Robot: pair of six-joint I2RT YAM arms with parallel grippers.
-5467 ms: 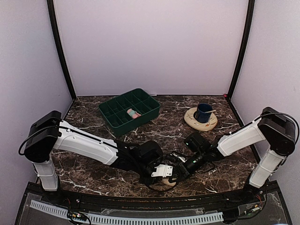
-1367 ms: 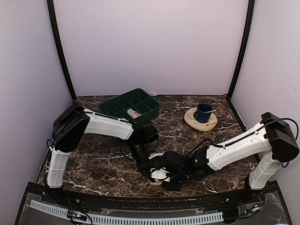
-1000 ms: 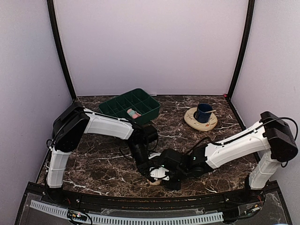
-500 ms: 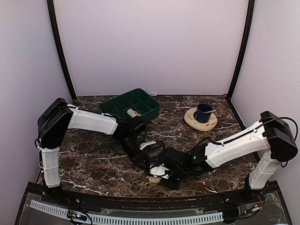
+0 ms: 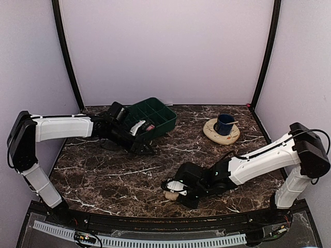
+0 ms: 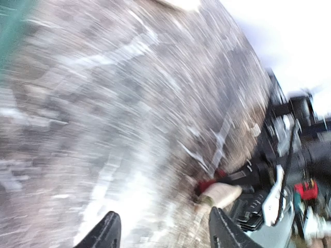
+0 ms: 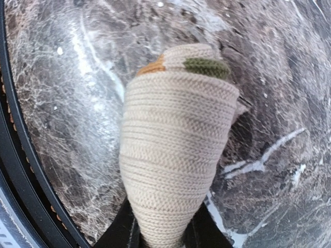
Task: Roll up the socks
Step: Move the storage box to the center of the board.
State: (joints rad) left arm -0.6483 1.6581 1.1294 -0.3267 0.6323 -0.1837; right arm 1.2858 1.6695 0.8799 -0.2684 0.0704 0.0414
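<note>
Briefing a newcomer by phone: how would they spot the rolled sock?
On the dark marble table, look at the near edge, by the right claw. The rolled sock pinched there is the only beige knitted bundle, with orange and green patches.

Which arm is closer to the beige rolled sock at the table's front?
Right. The right gripper grips the beige sock; the left gripper is far off, across the table by the green tray.

Dark brown marble-pattern table (image 5: 103, 175), white veins; 3 plain lilac walls (image 5: 165, 51); 2 black corner posts (image 5: 67, 57).
</note>
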